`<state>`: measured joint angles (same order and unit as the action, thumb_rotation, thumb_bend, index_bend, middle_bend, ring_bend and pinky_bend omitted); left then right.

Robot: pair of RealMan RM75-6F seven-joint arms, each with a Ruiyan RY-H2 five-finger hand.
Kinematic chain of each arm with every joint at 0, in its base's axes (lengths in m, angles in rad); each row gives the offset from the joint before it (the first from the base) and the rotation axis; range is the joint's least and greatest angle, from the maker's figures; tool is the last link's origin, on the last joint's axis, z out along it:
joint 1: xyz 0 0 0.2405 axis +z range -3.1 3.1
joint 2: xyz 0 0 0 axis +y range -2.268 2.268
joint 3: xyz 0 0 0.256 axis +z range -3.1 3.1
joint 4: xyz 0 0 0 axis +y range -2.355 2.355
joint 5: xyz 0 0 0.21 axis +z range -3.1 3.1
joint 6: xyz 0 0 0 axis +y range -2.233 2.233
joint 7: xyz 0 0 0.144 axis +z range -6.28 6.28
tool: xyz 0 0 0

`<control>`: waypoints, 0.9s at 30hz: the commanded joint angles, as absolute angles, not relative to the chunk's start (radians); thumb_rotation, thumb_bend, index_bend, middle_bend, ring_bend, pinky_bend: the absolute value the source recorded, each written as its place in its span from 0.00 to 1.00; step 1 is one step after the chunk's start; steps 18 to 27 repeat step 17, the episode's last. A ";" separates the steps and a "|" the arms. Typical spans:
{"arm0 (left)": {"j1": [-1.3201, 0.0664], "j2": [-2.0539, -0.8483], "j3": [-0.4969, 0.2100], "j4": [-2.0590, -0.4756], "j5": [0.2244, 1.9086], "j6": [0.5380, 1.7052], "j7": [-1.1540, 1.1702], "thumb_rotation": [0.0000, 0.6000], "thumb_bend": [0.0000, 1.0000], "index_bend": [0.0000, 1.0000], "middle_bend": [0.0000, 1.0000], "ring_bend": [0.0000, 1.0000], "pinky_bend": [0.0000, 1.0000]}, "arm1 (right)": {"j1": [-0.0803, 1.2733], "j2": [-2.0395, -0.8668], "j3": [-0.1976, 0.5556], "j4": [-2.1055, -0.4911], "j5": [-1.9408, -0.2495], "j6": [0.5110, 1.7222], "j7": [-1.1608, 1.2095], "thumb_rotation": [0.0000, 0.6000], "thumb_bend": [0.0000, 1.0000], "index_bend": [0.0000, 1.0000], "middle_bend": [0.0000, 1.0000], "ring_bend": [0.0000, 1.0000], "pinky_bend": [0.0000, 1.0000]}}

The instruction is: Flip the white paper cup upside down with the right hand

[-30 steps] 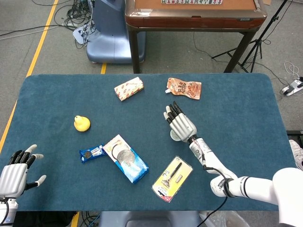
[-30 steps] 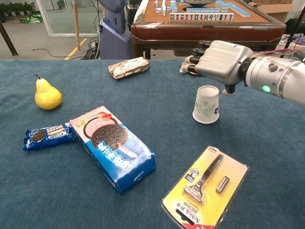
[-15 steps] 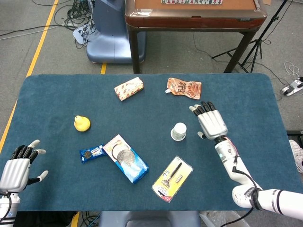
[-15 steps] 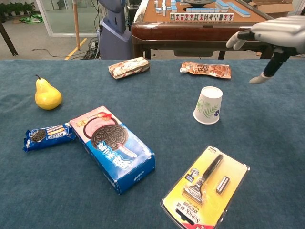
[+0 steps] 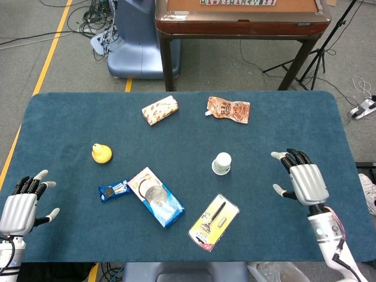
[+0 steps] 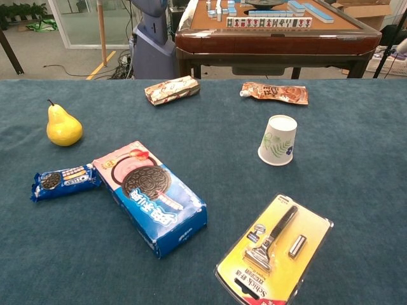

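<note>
The white paper cup (image 5: 221, 163) (image 6: 278, 140) stands upside down on the blue table, wide rim on the cloth, with a green leaf print on its side. My right hand (image 5: 305, 181) hovers well to the right of the cup, fingers spread, holding nothing. My left hand (image 5: 20, 205) sits at the table's near left corner, fingers apart and empty. Neither hand shows in the chest view.
A razor pack (image 5: 214, 221) lies just in front of the cup. An Oreo box (image 5: 157, 197), a small Oreo packet (image 5: 113, 190) and a yellow pear (image 5: 101, 153) lie to the left. A red-white wrapper (image 5: 160, 109) and an orange pouch (image 5: 228, 109) lie at the back.
My right hand has let go of the upturned cup and drawn back to the right, out of the chest view. The cup stays put. My left hand has barely moved.
</note>
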<state>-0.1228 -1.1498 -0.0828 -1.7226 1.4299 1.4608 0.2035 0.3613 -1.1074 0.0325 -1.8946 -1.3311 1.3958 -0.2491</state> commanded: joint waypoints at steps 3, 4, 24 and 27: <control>-0.124 -1.157 -0.087 -1.730 1.426 1.468 0.218 1.00 0.15 0.30 0.13 0.16 0.08 | 0.277 -1.107 -0.029 -1.885 -1.433 1.464 -0.210 1.00 0.19 0.25 0.28 0.14 0.22; -0.124 -1.160 -0.089 -1.732 1.427 1.473 0.222 1.00 0.15 0.29 0.13 0.16 0.08 | 0.268 -1.109 -0.033 -1.887 -1.439 1.467 -0.202 1.00 0.19 0.25 0.28 0.14 0.22; -0.121 -1.164 -0.084 -1.730 1.430 1.483 0.223 1.00 0.15 0.26 0.13 0.16 0.08 | 0.221 -1.120 -0.027 -1.888 -1.465 1.464 -0.188 1.00 0.19 0.26 0.28 0.14 0.22; -0.121 -1.164 -0.084 -1.730 1.430 1.483 0.223 1.00 0.15 0.26 0.13 0.16 0.08 | 0.221 -1.120 -0.027 -1.888 -1.465 1.464 -0.188 1.00 0.19 0.26 0.28 0.14 0.22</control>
